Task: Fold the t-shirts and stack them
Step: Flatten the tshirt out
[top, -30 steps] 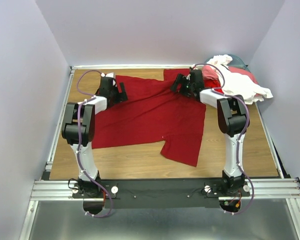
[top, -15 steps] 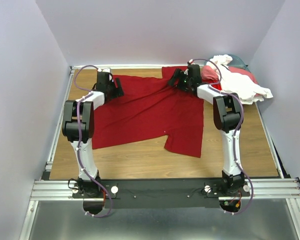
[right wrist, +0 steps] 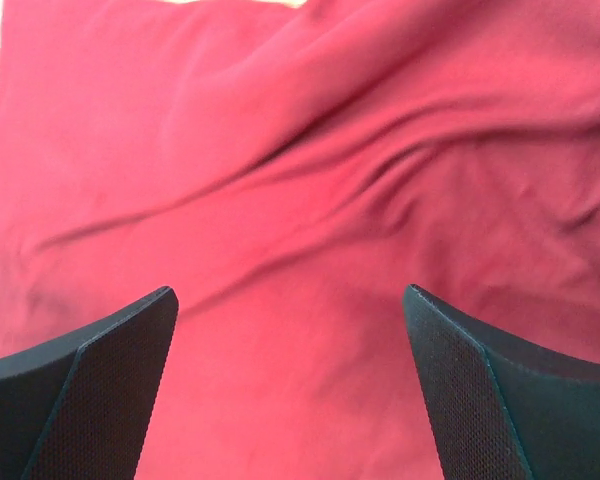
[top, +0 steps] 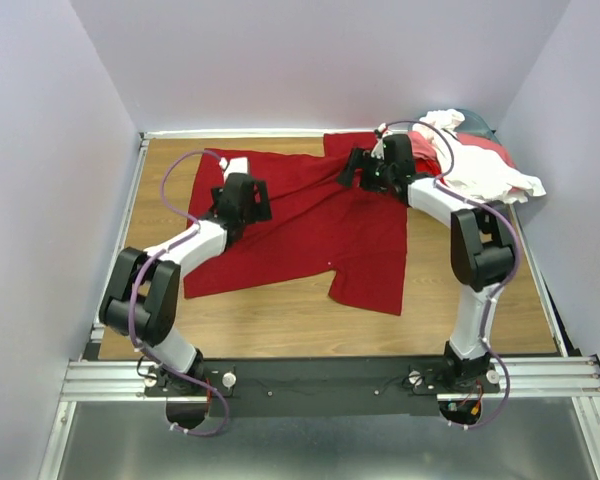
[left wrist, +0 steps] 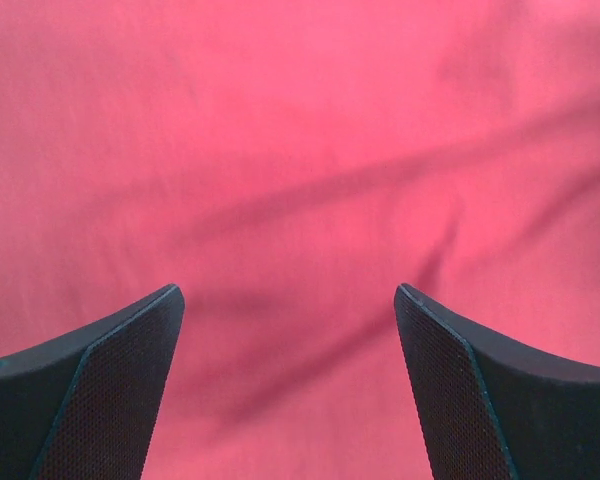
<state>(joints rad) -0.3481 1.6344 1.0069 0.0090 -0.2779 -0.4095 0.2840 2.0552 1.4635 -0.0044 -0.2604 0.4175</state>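
Left gripper (left wrist: pixel 285 290) hangs over red cloth, jaws spread wide, nothing between them but the fabric underneath. Right gripper (right wrist: pixel 290 290), same story: jaws well apart above a run of creases, no pinch on anything. Neither one touches the cloth.

Both sit over the dark crimson t-shirt (top: pixel 300 225), spread mostly flat across the middle of the overhead frame, the left gripper over its left part, the right near its upper edge. The wooden table (top: pixel 280 315) shows below the shirt's lower edge.

In the upper right corner there's a heap: white t-shirt (top: pixel 485 172) on top, lighter red-pink t-shirt (top: pixel 485 146) showing through it, and a sliver of teal t-shirt (top: pixel 477 120) behind.
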